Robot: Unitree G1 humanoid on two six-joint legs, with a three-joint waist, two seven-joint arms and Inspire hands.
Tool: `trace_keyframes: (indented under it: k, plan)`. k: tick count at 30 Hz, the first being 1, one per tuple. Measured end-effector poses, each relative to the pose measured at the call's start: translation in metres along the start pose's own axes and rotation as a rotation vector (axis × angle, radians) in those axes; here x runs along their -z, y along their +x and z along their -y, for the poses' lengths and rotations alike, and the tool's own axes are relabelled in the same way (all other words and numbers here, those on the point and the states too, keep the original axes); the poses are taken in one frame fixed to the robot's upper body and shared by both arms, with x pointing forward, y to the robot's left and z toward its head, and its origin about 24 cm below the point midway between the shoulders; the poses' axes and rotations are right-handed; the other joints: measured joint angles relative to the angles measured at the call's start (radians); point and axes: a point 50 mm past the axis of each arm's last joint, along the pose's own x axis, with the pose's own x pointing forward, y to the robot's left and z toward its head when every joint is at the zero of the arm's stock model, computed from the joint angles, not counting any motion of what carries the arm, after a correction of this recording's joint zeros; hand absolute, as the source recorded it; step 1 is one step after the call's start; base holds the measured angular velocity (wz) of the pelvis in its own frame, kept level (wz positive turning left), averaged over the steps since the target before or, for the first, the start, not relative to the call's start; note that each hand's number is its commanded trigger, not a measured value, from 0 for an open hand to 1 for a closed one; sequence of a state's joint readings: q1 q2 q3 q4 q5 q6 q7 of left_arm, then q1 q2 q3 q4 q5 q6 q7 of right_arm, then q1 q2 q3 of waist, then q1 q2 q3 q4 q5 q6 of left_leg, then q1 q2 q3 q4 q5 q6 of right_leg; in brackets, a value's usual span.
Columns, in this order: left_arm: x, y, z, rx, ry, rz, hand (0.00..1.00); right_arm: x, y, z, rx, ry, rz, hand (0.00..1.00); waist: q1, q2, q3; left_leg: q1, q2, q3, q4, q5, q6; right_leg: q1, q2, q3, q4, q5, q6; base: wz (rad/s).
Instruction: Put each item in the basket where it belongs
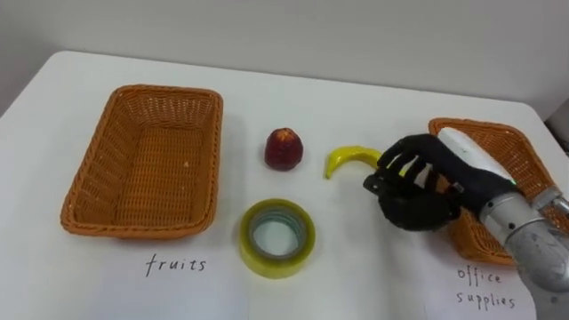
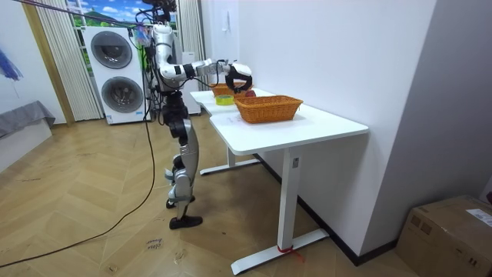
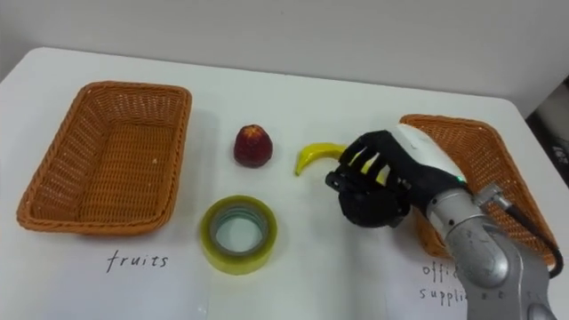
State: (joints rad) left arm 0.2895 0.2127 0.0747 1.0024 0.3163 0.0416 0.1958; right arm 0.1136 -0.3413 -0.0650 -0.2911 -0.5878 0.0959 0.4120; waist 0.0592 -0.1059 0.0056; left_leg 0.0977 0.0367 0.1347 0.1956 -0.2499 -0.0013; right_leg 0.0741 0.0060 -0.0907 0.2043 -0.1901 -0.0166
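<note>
One banana (image 1: 348, 158) lies on the white bench (image 1: 356, 276), a little to 3 o'clock of the bench's middle. Its free tip points toward 9 o'clock. Its other end sits under the right robot hand (image 1: 418, 191), which comes in from 4 o'clock. The dark fingers are curled down over that end, and yellow shows between them, but the robot hand is closed on another thing, held above the banana, which rests on the bench.

One red apple (image 1: 284, 148) stands apart from the banana, at its 9 o'clock. One roll of yellow-green tape (image 1: 276, 237) lies flat at the apple's 6 o'clock, near the front edge.

There are two wicker baskets. The fruit basket (image 1: 84, 178) is at 9 o'clock of the apple, with nothing inside it and a handwritten label (image 1: 176, 264) on the bench at its 6 o'clock. The office supplies basket (image 1: 511, 142) is at 3 o'clock of the robot hand and partly behind it. A second handwritten label (image 1: 484, 286) lies at its 6 o'clock.

In the room view the robot stands upright at the bench's far end, arm stretched over it. Two stacked washing machines (image 2: 119, 73) are behind it.
</note>
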Motion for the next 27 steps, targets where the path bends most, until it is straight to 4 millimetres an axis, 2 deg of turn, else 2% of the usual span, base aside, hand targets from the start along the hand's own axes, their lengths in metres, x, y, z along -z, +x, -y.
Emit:
trace_keyframes:
  k: [5, 13, 19, 23, 27]
  plan:
    - [0.004, -0.001, 0.001, -0.007, -0.003, -0.010, 0.00, -0.003, -0.001, 0.006, 0.053, 0.026, 0.033, 1.00, 0.002, 0.000, 0.0001, 0.000, -0.001, 0.002, -0.005, 0.000, 0.001, -0.005, 0.000, 0.000, 0.000, 0.000, 0.000, 0.00]
    - [0.012, -0.002, -0.003, -0.031, -0.049, -0.031, 0.00, -0.005, -0.011, 0.041, 0.327, 0.063, 0.092, 1.00, -0.003, 0.000, -0.0001, 0.002, -0.002, -0.003, -0.004, 0.002, 0.002, -0.002, -0.002, -0.007, -0.003, 0.000, 0.000, 0.00]
    - [0.014, -0.002, -0.005, -0.042, -0.059, -0.038, 0.00, -0.004, -0.014, 0.047, 0.445, 0.062, 0.105, 1.00, -0.015, 0.002, 0.0008, 0.002, -0.002, -0.004, -0.003, 0.003, 0.001, 0.002, -0.002, -0.011, -0.010, 0.000, 0.000, 0.00]
    - [0.018, -0.004, 0.000, -0.053, -0.087, -0.057, 0.00, 0.002, -0.015, 0.050, 0.499, 0.075, 0.084, 1.00, -0.028, 0.005, 0.0005, 0.002, -0.002, -0.003, 0.000, 0.003, 0.001, 0.006, -0.002, -0.010, -0.017, 0.000, 0.000, 0.00]
    - [0.021, -0.005, 0.001, -0.054, -0.104, -0.074, 0.00, 0.017, -0.021, 0.059, 0.596, 0.101, 0.026, 1.00, -0.030, 0.004, -0.0005, 0.012, 0.000, -0.002, -0.009, 0.003, 0.000, 0.011, 0.000, -0.009, -0.018, 0.000, 0.000, -0.01]
